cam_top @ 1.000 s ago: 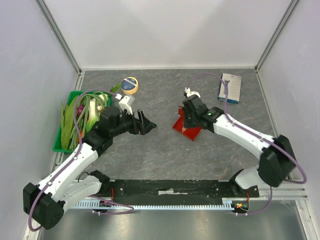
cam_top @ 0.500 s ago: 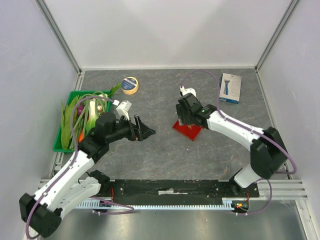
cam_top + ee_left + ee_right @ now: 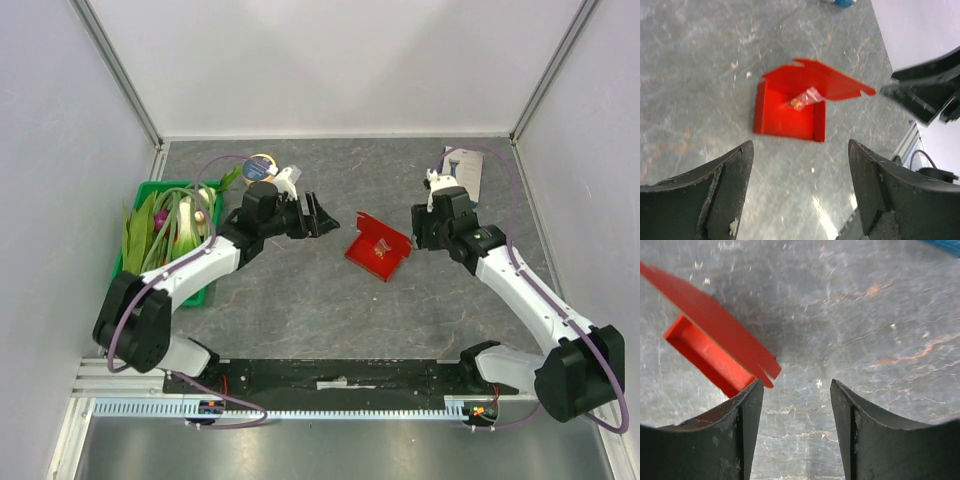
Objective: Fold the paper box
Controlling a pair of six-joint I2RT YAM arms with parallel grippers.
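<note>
Paper box [image 3: 378,247] lies free on table, flap raised, half-folded. Left gripper [image 3: 325,215] and right gripper [image 3: 420,232] flank it, both spread and empty, likely positioning for next fold.

No legible text, brand, number or sign in any view.
White-and-blue retail box [image 3: 469,173] at far right of table: blue graphic on face, any print too small to read, partly covered by cable and arm.
Clear wrapper [image 3: 803,98] lying inside red paper box [image 3: 378,247]: orange speck visible, no readable lettering.
Paper box itself: plain glossy red, unmarked.
Tape roll [image 3: 259,161] at far left: no readable marking on it.
</note>
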